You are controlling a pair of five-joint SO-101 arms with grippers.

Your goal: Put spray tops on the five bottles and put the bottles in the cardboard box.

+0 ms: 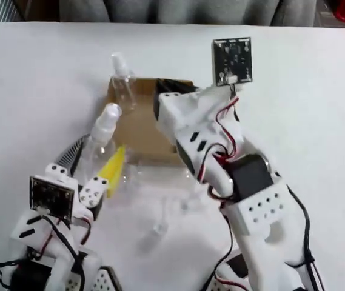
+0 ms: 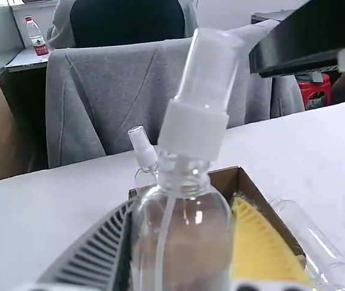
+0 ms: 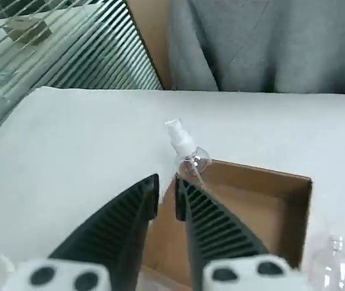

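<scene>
Boxing a capped bottle is judged to be the step in hand. The left gripper (image 1: 99,151) is clamped on a clear bottle (image 2: 181,236) whose spray top (image 2: 199,103) is already seated. The bottle is held upright between the grey and yellow fingers, and the cardboard box (image 2: 245,179) lies just beyond the fingertips. One finished bottle (image 1: 122,76) is stood in the box, at the back corner on that gripper's own side. The right gripper (image 3: 166,180) is held above the box with its fingers slightly apart, a narrow slit between them and nothing gripped. Bare box floor is seen beneath it, and the finished bottle just ahead of its tips. An uncapped bottle (image 3: 331,262) is seen on the bench (image 1: 33,73) outside the box wall, so more capping is judged to remain.

For the next move, the held bottle would need to be raised clear of the near box wall, carried forward and lowered upright onto the bare floor. Most of that floor is open. The air over the box, however, is taken up by the right arm, which crowds the yellow-finger side of the left gripper. A knock against that arm or the box rim is the likely hazard. Open bench is available on the grey-finger side.
</scene>
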